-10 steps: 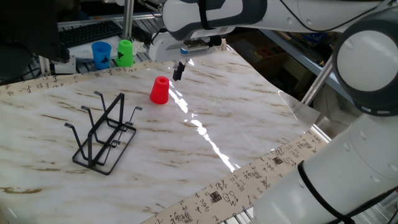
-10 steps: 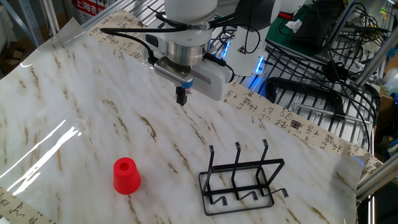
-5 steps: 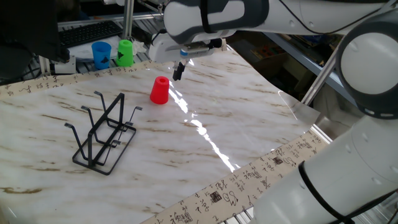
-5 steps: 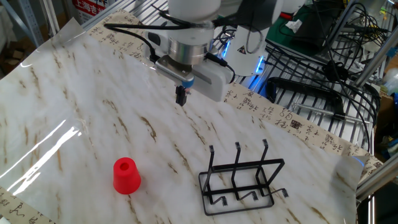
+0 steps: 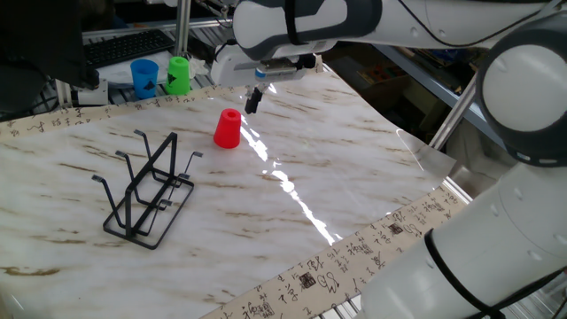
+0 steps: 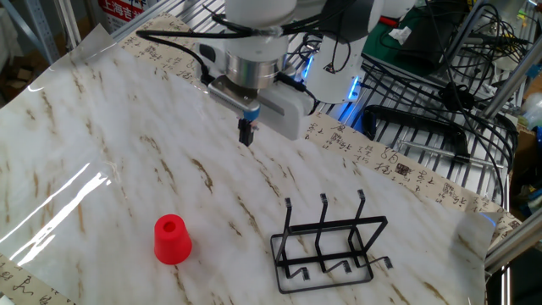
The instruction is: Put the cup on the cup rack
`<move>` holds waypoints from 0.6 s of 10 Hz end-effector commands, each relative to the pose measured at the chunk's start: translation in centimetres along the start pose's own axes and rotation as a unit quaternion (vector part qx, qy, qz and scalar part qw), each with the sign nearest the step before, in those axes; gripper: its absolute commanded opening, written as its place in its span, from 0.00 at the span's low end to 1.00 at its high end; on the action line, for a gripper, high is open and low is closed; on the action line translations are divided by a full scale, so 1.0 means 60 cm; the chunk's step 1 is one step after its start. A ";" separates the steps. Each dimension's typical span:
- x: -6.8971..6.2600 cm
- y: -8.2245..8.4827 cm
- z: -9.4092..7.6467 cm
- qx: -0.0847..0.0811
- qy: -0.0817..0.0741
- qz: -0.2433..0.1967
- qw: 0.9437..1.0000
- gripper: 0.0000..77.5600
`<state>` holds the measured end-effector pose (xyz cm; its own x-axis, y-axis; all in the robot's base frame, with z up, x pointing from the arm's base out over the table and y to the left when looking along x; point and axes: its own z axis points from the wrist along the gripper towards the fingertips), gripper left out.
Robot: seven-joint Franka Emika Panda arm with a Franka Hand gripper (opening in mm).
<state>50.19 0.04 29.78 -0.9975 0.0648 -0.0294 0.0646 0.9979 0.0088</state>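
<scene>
The red cup [image 5: 228,128] stands upside down on the marble table, also in the other fixed view [image 6: 172,240]. The black wire cup rack [image 5: 146,189] stands apart from it, empty, and shows in the other fixed view [image 6: 331,244] too. My gripper [image 5: 253,101] hangs above the table a short way from the cup, clear of it. Its fingers are together with nothing between them [image 6: 246,133].
A blue cup [image 5: 143,78] and a green cup [image 5: 179,75] stand beyond the table's far edge. A patterned paper strip [image 5: 337,266] borders the table. Cables and wire shelving [image 6: 440,102] lie behind the arm's base.
The gripper has not moved. The cup and rack have not moved.
</scene>
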 end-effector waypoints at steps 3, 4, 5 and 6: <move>-0.071 0.001 -0.006 0.006 -0.002 0.002 1.000 0.00; -0.085 -0.002 -0.005 0.007 -0.002 0.001 1.000 0.00; -0.097 -0.005 -0.004 0.006 -0.002 -0.001 1.000 0.00; -0.107 -0.006 -0.002 0.006 -0.002 -0.001 1.000 0.00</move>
<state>55.83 -0.42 30.01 -0.9974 0.0652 -0.0306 0.0653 0.9979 -0.0018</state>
